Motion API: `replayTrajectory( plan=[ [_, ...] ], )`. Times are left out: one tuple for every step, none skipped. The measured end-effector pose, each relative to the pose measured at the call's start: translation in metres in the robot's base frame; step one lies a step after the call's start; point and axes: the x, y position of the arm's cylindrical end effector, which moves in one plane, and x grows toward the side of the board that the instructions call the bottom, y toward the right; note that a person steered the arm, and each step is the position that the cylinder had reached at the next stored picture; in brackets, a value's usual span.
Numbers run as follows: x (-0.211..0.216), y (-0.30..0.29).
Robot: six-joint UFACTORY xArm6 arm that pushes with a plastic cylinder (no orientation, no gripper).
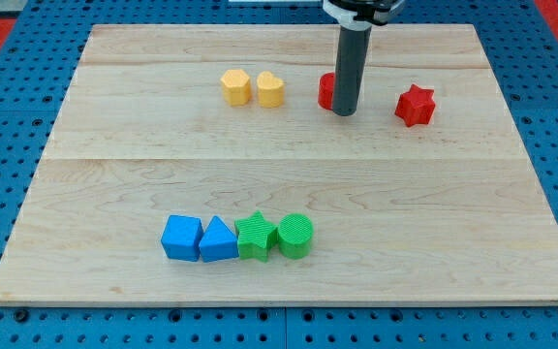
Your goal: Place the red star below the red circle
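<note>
Red circle (pixel 326 90) mostly hidden behind my tip (pixel 345 112), red star (pixel 415 105) well right, no pincer visible.

My tip (pixel 344 111) sits against the red circle (pixel 326 91), partly hiding it. The red star (pixel 415 106) lies apart at the view's right on the table (pixel 114 184).

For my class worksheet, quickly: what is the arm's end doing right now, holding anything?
My tip: a bare rod with no jaws, holding nothing; it sits in front of the red circle, with the red star apart toward the view's right.
</note>
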Motion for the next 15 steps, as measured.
replayTrajectory(
  plan=[
    [0.032,0.001],
    [0.057,0.036],
    [0.055,0.117],
    [0.053,0.187],
    [0.051,0.23],
    [0.022,0.249],
    [-0.014,0.256],
    [-0.038,0.234],
    [-0.013,0.174],
    [0.002,0.133],
    [0.004,0.103],
    [0.004,0.096],
    [-0.022,0.103],
    [-0.004,0.085],
    [0.022,0.053]
  ],
)
